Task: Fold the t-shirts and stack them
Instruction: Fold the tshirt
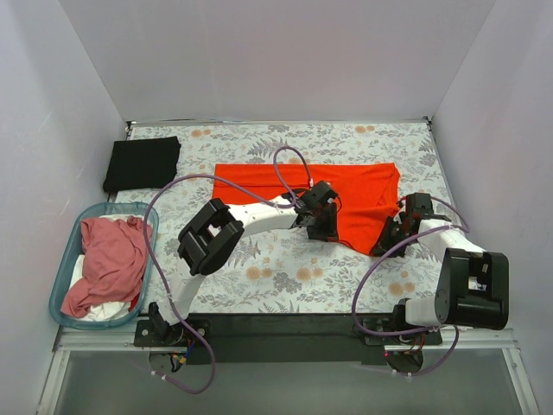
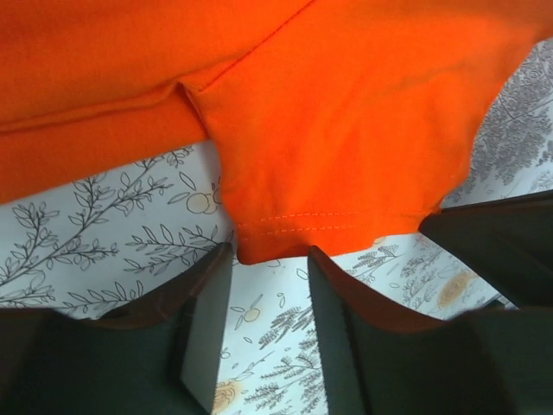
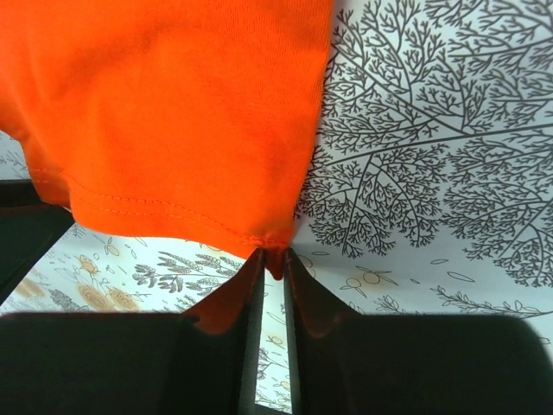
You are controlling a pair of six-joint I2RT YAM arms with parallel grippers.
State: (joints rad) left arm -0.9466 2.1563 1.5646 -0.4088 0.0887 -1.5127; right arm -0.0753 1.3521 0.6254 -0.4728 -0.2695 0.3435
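On table [image 1: 285, 277] | left pincer [image 2: 270, 252] agape at orange t-shirt [image 1: 363, 188] hem | right pincer [image 3: 274, 255] pinching its corner

Bright, even light throughout, soft shadows, sharp overhead view.

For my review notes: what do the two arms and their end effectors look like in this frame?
Both arms have white links and boxy black joint housings: left arm, right arm. A purple cable loops along each. The left end effector and right end effector have flat, dark, blade-like fingers. No markings are legible.
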